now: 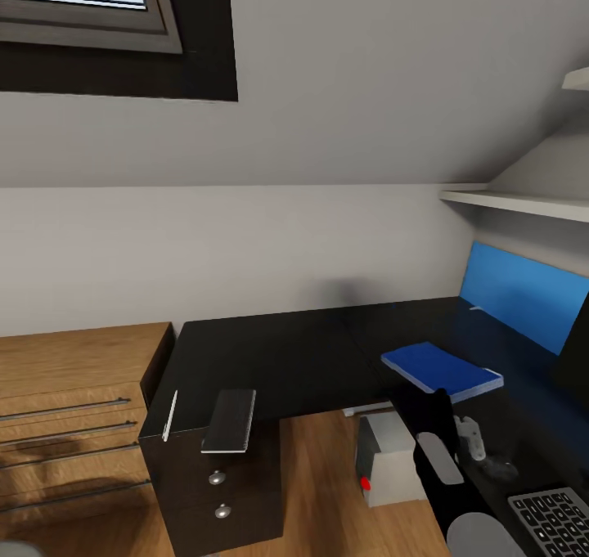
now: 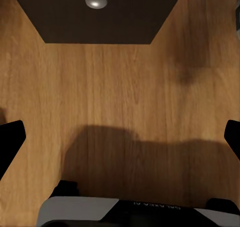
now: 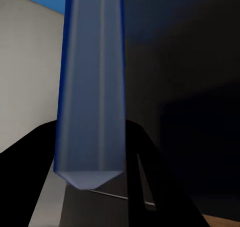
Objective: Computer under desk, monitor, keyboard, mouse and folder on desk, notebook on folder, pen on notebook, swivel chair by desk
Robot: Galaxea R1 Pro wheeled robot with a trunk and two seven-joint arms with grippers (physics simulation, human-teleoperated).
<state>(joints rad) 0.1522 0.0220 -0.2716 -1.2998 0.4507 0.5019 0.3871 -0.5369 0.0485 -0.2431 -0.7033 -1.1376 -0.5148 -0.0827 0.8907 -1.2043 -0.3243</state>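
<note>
The right gripper (image 1: pixel 432 402) pinches the blue folder (image 1: pixel 442 370) by its near edge over the black bench (image 1: pixel 278 361); it should lower flat before release.

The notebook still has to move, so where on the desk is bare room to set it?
The desk is bare between the notebook and the folder, along the wall. It is crowded at the right end, where the right gripper holds the folder's edge near the keyboard.
</note>
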